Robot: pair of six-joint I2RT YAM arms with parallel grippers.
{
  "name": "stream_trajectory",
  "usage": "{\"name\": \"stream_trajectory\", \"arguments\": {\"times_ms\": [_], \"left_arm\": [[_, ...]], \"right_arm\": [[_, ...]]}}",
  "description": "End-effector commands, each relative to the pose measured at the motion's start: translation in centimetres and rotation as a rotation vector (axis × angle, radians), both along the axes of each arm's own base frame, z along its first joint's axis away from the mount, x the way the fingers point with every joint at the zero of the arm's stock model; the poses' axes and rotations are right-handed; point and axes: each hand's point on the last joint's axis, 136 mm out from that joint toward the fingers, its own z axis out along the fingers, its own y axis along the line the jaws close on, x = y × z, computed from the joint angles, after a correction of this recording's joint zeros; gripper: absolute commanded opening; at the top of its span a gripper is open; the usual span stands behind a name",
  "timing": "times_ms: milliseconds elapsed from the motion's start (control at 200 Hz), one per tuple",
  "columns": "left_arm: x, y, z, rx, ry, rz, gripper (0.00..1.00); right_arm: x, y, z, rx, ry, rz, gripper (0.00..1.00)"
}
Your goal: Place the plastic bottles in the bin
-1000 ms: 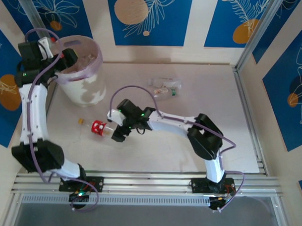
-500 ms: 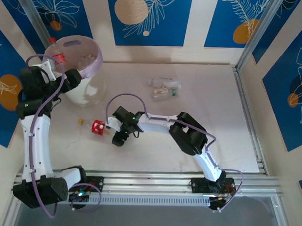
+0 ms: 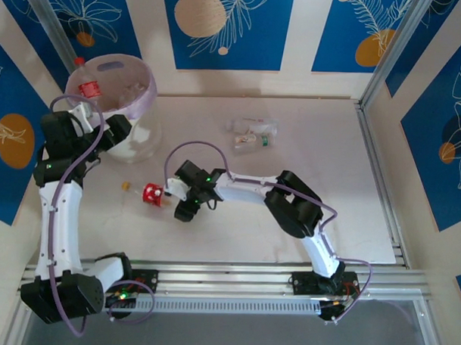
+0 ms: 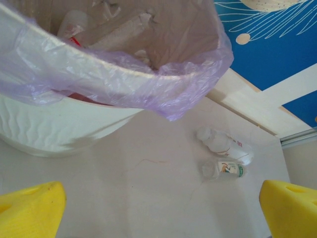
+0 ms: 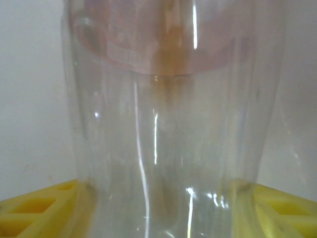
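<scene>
The left arm is drawing back from the bin (image 3: pixel 148 94) in the counter's far left corner, its pincer (image 4: pixel 158 208) standing wide open and empty. The right pincer (image 3: pixel 173 198) is narrowing around the clear end of a red-labelled bottle (image 3: pixel 151 193) left of the counter's centre; whether it is gripping yet, I cannot tell. The bottle's long axis is pointing away from that pincer toward the left edge.

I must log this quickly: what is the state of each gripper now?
Left gripper: open, holding nothing.
Right gripper: fingers around the red-labelled bottle; grip cannot be told.
</scene>
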Motion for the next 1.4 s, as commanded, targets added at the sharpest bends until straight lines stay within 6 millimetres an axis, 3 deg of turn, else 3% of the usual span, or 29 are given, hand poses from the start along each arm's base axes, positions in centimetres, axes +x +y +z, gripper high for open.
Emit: {"name": "stream_trajectory", "arguments": {"times_ms": [0, 115, 260, 440, 575, 750, 865, 1025, 1185, 1396], "left_arm": [[-0.5, -0.7, 3.1, 0.042, -0.077, 0.004, 1.0], [0.1, -2.6, 3.7, 0.046, -0.089, -0.038, 1.0], [1.4, -6.7, 3.6, 0.051, -0.093, -0.127, 1.0], [2.6, -14.2, 3.2, 0.011, -0.099, -0.286, 1.0], [3.4, -20.3, 2.2, -0.075, -0.079, -0.414, 1.0], [4.4, -26.8, 0.5, -0.187, -0.044, -0.524, 1.0], [5.2, -29.5, -0.8, -0.304, -0.019, -0.543, 1.0], [5.5, -31.7, -2.7, -0.378, 0.021, -0.56, 0.98], [5.0, -32.9, -4.2, -0.387, 0.054, -0.577, 0.9], [5.2, -33.2, -4.6, -0.411, 0.057, -0.574, 0.65]], "right_arm": [[0.4, -2.2, 4.7, 0.086, 0.017, -0.063, 0.55], [0.7, -6.0, 5.8, 0.082, 0.022, -0.147, 0.55], [1.6, -11.8, 6.7, 0.066, 0.039, -0.302, 0.54], [4.5, -18.6, 9.9, 0.181, 0.069, -0.6, 0.51], [5.9, -21.1, 12.6, 0.314, 0.037, -0.727, 0.5], [6.5, -21.1, 14.9, 0.422, -0.033, -0.744, 0.5], [6.5, -20.8, 16.0, 0.463, -0.079, -0.73, 0.49], [6.5, -20.1, 16.8, 0.498, -0.085, -0.701, 0.48], [6.3, -18.8, 17.3, 0.521, -0.1, -0.653, 0.48], [6.3, -17.8, 17.2, 0.524, -0.093, -0.622, 0.49]]}}
